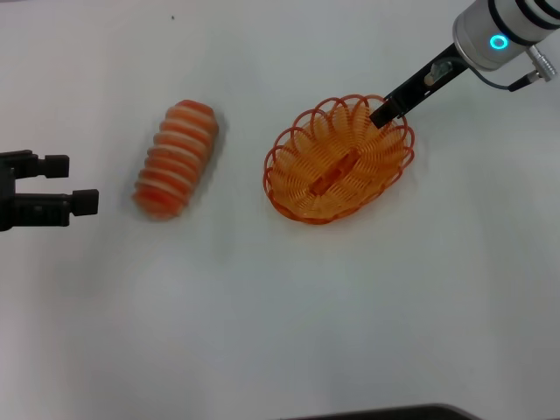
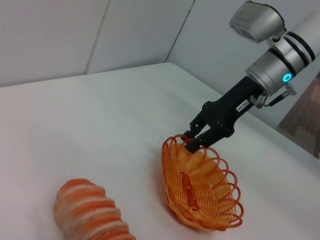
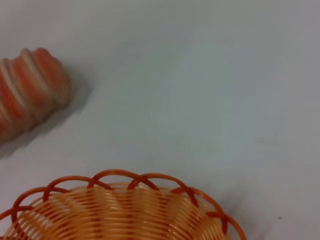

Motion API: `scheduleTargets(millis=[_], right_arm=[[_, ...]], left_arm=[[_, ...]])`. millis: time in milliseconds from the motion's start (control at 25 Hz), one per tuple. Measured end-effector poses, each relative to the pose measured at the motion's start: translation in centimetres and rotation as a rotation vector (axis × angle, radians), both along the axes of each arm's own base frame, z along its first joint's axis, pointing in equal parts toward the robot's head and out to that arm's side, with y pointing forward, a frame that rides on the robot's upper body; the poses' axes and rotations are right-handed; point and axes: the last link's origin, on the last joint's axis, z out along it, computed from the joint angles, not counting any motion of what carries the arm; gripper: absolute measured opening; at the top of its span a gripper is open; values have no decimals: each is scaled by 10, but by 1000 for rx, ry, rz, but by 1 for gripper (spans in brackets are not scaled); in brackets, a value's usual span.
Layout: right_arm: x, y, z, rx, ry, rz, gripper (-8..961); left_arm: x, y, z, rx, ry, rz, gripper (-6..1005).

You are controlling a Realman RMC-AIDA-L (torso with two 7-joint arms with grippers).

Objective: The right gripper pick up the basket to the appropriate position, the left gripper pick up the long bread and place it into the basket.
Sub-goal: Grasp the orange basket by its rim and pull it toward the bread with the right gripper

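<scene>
a plain white table (image 1: 280,332) is seen spread across the view. pale grey wall panels (image 2: 75,35) are seen behind it, with a dark strip (image 1: 394,413) at its near edge.

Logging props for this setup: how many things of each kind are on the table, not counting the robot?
Basket: 1
Long bread: 1
Total: 2
</scene>
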Motion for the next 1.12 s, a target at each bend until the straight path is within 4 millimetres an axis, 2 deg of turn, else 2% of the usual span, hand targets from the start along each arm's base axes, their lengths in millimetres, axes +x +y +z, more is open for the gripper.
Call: scheduleTargets(millis=[80,280,680,880,1120], right_arm=[[1,0,0,0,0,-2,414],[4,-2,-1,-3,1,-13,166],[9,-5,9,27,94,-64,77],[18,-13,32,68,327,-119,70],[48,-31,49,126,580,-231,53]], left_arm=[[0,0,0,0,0,0,894],[0,0,0,0,0,1,893],[-3,-1,0,-5,11,10,890],[-4,0,3,16,10,20,889],[-4,3,6,43,9,19,887]])
